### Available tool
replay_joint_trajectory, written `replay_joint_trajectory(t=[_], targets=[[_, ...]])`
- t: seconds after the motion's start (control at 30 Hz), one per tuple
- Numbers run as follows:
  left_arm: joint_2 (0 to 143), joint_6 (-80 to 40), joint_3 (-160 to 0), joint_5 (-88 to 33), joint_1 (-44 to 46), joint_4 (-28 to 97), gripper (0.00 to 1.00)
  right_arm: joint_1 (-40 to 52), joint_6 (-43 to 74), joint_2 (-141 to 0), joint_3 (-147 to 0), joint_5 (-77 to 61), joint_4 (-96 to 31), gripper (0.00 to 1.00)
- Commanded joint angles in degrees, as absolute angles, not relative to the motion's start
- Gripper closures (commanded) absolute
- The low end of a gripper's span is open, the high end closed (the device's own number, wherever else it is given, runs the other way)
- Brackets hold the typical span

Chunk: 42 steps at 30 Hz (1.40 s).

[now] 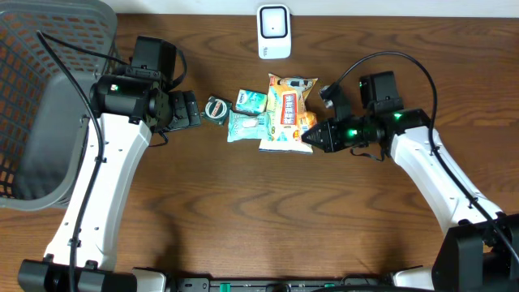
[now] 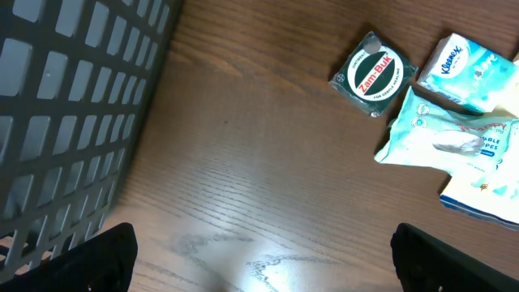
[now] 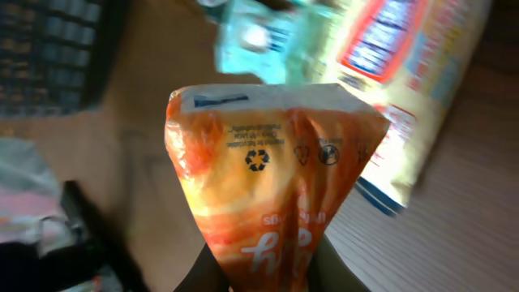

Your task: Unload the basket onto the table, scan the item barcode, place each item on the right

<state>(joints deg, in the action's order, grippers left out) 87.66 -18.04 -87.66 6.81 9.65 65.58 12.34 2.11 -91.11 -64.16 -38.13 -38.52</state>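
right end effector (image 1: 315,135) almost closed, pinching top end of orange pouch (image 3: 268,162); pouch held up off surface by right edge of item pile, near yellow snack bag (image 1: 289,101); we judge pouch light, soft, crinkly, film slippery, contents crushable; best hold on flat seam, printed faces kept uncovered; barcode not visible to us; left end effector (image 1: 188,109) wide open, empty, near green tin (image 2: 374,75)
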Motion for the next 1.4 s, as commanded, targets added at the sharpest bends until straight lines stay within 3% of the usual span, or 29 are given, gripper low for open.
replay_joint_trajectory(t=[0.0, 0.1, 0.17, 0.33, 0.6, 0.77, 1.0, 1.37], targets=[[87.57, -18.33, -87.59, 7.77, 9.54, 65.69, 0.01, 11.73, 6.66, -91.74, -63.44, -21.34, -41.76, 0.98], [87.57, -18.33, -87.59, 7.79, 9.54, 65.69, 0.01, 11.7, 10.74, -91.77, -63.11, -10.26, -45.32, 0.95], [87.57, -18.33, -87.59, 7.77, 9.54, 65.69, 0.01, 11.73, 10.7, -91.77, -62.52, -7.38, -46.13, 0.88], [87.57, -18.33, -87.59, 7.77, 9.54, 65.69, 0.01, 11.7, 10.74, -91.77, -58.63, -4.45, -44.77, 0.69], [87.57, -18.33, -87.59, 7.77, 9.54, 65.71, 0.02, 11.62, 13.76, -91.72, -58.61, -4.62, -42.78, 0.5], [87.57, -18.33, -87.59, 7.77, 9.54, 65.69, 0.01, 10.28, 15.49, -91.72, -62.78, -5.21, -43.03, 0.49], [87.57, -18.33, -87.59, 7.77, 9.54, 65.69, 0.01, 6.85, 22.02, -92.01, -63.13, -10.44, -42.96, 0.64], [87.57, -18.33, -87.59, 7.77, 9.54, 65.69, 0.01, 6.79, 27.2, -92.05, -51.33, -16.25, -35.35, 0.62]])
